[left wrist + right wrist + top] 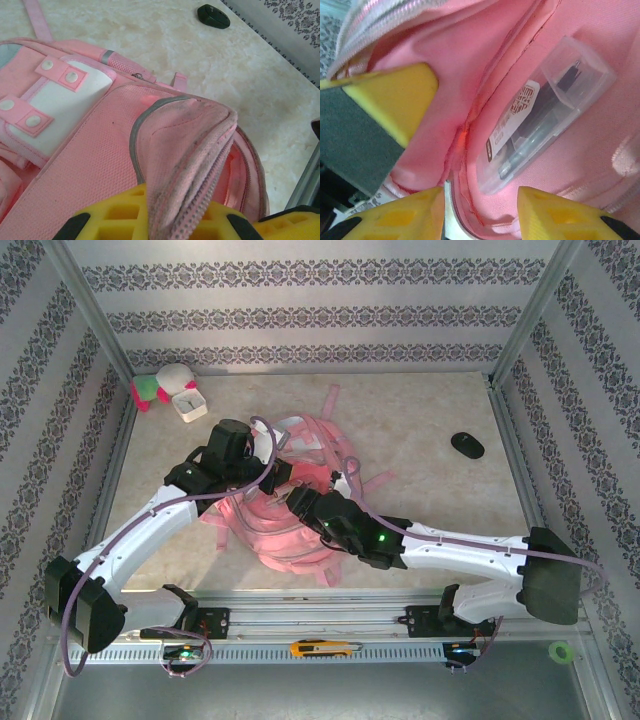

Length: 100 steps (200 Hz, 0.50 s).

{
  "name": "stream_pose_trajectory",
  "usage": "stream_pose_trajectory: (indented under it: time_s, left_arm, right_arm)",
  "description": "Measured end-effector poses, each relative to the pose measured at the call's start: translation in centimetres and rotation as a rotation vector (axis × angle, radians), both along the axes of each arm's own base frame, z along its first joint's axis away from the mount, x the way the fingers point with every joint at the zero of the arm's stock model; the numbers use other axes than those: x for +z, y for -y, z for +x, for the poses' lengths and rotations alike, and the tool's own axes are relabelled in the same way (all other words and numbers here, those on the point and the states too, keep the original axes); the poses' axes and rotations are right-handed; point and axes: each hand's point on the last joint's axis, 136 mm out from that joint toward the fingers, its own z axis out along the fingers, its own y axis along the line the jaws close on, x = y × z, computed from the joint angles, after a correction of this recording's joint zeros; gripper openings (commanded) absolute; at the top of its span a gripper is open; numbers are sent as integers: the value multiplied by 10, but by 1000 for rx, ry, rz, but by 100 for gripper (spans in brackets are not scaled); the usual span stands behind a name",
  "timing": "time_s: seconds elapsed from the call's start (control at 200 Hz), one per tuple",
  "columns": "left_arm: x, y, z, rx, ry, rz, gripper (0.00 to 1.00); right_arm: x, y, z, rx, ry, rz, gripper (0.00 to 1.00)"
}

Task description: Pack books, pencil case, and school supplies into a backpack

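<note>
The pink backpack point(285, 525) lies mid-table between both arms. My left gripper point(172, 212) is shut on the backpack's point(90, 150) zip-edged flap and holds the flap raised, its yellow fingers point(115, 215) on either side of the fabric. My right gripper point(480, 215) is inside the opening, open, with only pink lining between its fingertips point(555, 210). Just beyond it a clear plastic box point(545, 115) with a white label and dark and silver pieces rests on the lining, one of the school supplies. The books and the pencil case are out of view.
A black oval object point(467, 445) lies on the table at the right. A white square clock point(188, 405) and a plush toy point(160, 385) sit in the far left corner. A yellow knife point(325, 648) and a green tape roll point(562, 651) lie by the near rail.
</note>
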Motion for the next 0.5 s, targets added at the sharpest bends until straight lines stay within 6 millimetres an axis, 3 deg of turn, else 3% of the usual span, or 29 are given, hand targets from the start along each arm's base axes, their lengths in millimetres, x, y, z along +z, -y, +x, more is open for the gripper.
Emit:
stream_pose_trajectory:
  time_s: [0.15, 0.375, 0.5]
  left_arm:
    - [0, 3, -2, -9, -15, -16, 5]
    - [1, 6, -4, -24, -24, -33, 5]
    - [-1, 7, -4, -30, -32, -34, 5]
  right_arm:
    - [-3, 3, 11, -63, -20, 31, 37]
    - [-27, 1, 19, -104, -74, 21, 40]
    - [-35, -3, 23, -117, -91, 35, 33]
